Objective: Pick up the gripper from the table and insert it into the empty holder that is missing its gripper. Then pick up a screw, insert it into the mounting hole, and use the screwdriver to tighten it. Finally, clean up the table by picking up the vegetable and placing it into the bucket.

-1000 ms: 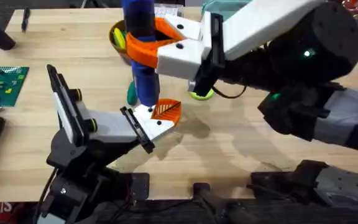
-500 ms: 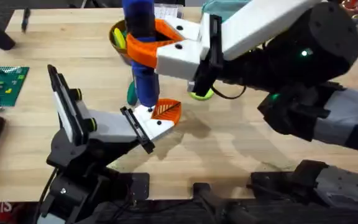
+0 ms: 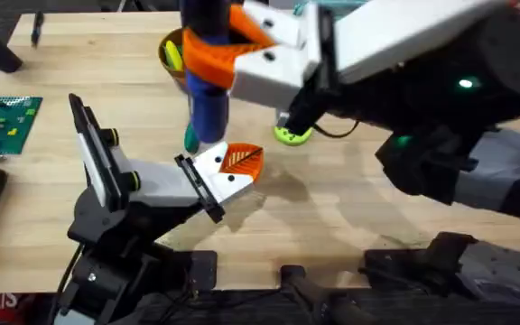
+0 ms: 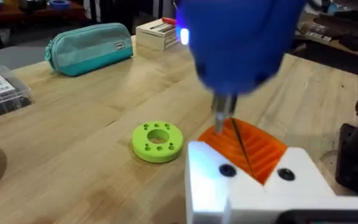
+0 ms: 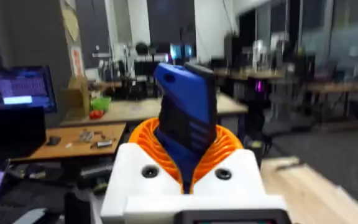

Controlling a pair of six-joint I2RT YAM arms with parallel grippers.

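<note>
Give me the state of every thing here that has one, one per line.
screwdriver, upright, clamped in the right end effector, bit down at the gripper.
right end effector, shut on the screwdriver.
gripper, sitting on the holder's end plate, orange pad up.
holder, carrying the gripper.
green disc, lying flat on the table.

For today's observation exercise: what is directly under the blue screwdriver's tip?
Under the screwdriver, its metal bit points at the screw hole in the white base of the gripper, set in the holder. Whether a screw sits beneath the bit cannot be seen.
</note>
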